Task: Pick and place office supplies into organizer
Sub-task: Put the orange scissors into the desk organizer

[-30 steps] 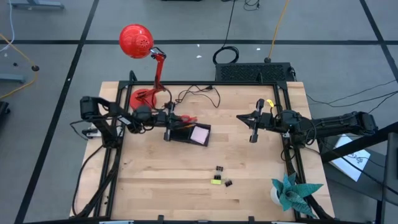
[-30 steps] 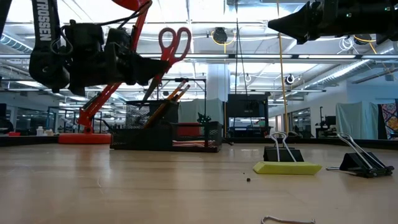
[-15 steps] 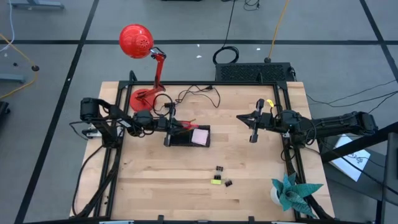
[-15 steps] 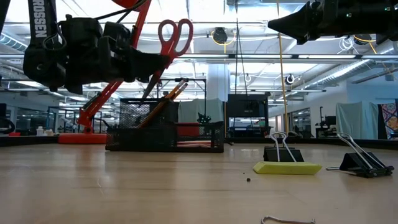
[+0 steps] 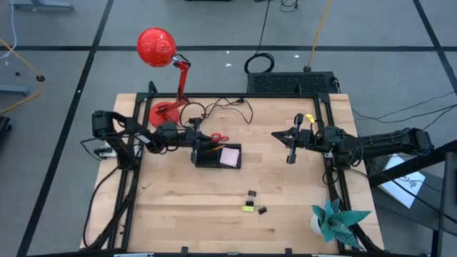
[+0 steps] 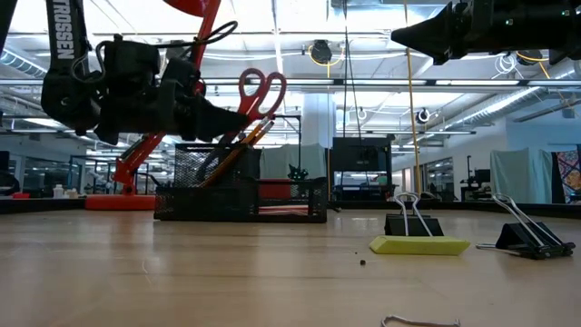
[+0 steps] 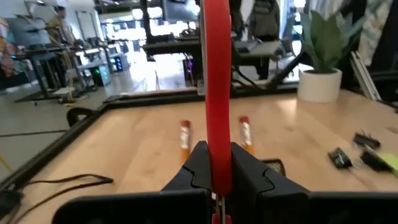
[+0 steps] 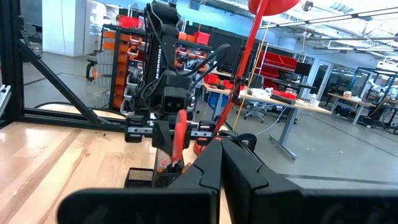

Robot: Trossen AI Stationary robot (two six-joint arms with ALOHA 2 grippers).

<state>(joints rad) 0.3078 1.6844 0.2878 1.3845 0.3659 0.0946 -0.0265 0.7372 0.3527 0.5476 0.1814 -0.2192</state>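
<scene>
My left gripper (image 5: 194, 137) is shut on the red-handled scissors (image 6: 262, 91) over the upright compartment of the black organizer (image 5: 216, 155). The scissors' blades point down into that compartment, beside the orange pencils (image 6: 243, 143). A pale pink pad (image 5: 229, 155) lies in the organizer's low section. Three black binder clips (image 5: 251, 194) and a yellow-green piece (image 5: 248, 207) rest flat on the table nearer the front. My right gripper (image 5: 290, 146) hangs shut above the table's right half, away from everything. My left gripper pinches the scissors between its two fingers (image 7: 198, 163) at the lower part of the red handle (image 7: 217, 146). The fingers reach in roughly level from the table's left. The scissors are tilted, with the handle loops up and toward the right and the blades inside the upright compartment (image 6: 211, 168).
A red desk lamp (image 5: 164, 78) with its cable stands at the far left corner, just behind the organizer. A teal paper plant (image 5: 335, 220) sits at the near right corner. Bare wood lies between the organizer and the clips.
The left gripper has come down and tipped, lowering the scissors so that the handles sit lower and lean more to the right above the compartment. The organizer turned slightly, from skewed to square with the table edges. The right arm kept still.
</scene>
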